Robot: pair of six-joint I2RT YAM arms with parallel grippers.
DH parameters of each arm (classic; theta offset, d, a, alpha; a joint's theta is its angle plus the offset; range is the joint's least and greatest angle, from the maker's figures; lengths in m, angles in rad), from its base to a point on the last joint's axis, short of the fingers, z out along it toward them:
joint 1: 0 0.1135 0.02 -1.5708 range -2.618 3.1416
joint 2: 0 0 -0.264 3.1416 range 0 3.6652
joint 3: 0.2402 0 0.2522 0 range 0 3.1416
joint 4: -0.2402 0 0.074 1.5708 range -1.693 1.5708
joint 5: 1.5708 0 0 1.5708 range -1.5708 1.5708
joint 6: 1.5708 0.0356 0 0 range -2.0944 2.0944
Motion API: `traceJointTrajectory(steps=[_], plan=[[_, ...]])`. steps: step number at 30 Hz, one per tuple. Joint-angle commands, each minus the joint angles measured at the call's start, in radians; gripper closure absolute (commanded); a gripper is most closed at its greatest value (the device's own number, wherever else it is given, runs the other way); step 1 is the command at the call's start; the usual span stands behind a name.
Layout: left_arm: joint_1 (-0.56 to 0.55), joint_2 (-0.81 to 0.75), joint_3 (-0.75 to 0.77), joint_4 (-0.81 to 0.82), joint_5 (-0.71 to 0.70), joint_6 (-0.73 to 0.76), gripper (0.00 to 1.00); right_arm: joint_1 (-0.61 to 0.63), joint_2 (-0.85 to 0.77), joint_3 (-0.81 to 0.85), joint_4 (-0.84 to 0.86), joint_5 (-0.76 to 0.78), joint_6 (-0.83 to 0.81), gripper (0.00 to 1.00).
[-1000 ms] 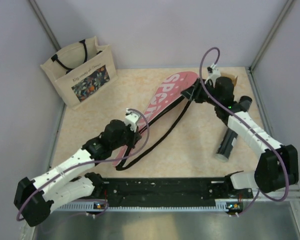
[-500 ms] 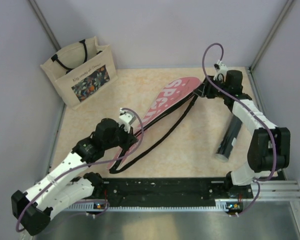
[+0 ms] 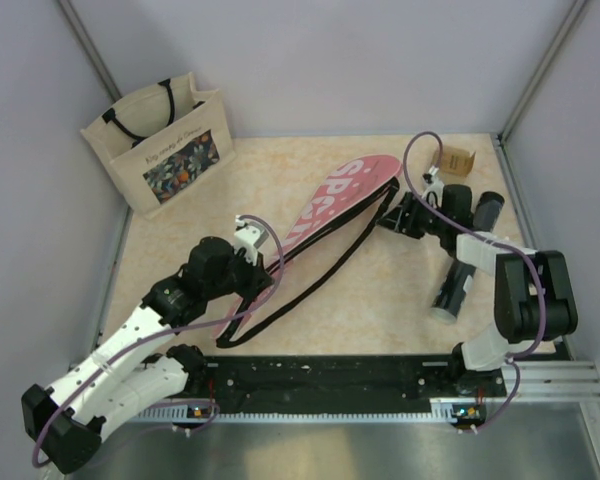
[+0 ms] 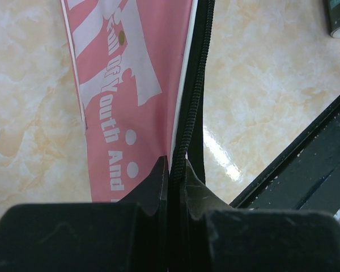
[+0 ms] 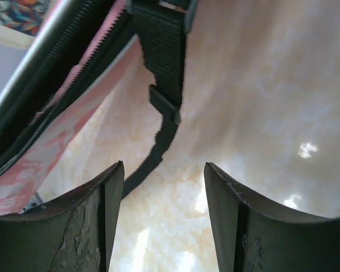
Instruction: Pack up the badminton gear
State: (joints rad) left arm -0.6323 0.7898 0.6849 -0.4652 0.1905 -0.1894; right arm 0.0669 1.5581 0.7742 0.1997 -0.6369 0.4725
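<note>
The long pink "SPORT" cover (image 3: 325, 205) is held up slantwise over the table, its black strap (image 3: 310, 275) looping along its right side. My left gripper (image 3: 252, 272) is at the cover's near end. In the left wrist view this gripper (image 4: 174, 170) is shut on the cover's black zipper edge (image 4: 195, 85). My right gripper (image 3: 395, 215) hangs just right of the cover's far end. Its jaws (image 5: 163, 175) are open over bare table, with the strap (image 5: 164, 51) and the pink cover (image 5: 62, 119) ahead of them. A dark tube (image 3: 456, 285) lies under the right arm.
A beige tote bag with a floral print (image 3: 165, 140) stands at the back left corner. A small brown cardboard box (image 3: 458, 158) sits at the back right. Purple walls close in the table on three sides.
My right gripper has pulled back from the cover's far tip toward me, and its jaws have opened wider. The left gripper stays shut on the zipper edge and has barely shifted.
</note>
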Motion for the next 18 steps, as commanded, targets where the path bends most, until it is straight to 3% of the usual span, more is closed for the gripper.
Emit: traceJointTrajectory(steps=[1,6,10,16,18], plan=[[0.009,-0.011,0.025,0.099,0.026,-0.051,1.00,-0.009,0.022,-0.038,0.295,-0.107,0.121,0.42],[0.014,-0.001,0.015,0.114,0.030,-0.070,1.00,0.005,0.066,-0.102,0.581,-0.187,0.283,0.44],[0.019,0.003,0.004,0.137,0.049,-0.091,1.00,0.025,0.091,-0.116,0.704,-0.207,0.365,0.45],[0.023,0.022,-0.019,0.145,0.037,-0.082,1.00,0.031,0.004,-0.121,0.770,-0.222,0.483,0.74],[0.028,0.032,-0.033,0.145,0.030,-0.071,1.00,0.043,-0.055,-0.098,0.715,-0.170,0.488,0.77]])
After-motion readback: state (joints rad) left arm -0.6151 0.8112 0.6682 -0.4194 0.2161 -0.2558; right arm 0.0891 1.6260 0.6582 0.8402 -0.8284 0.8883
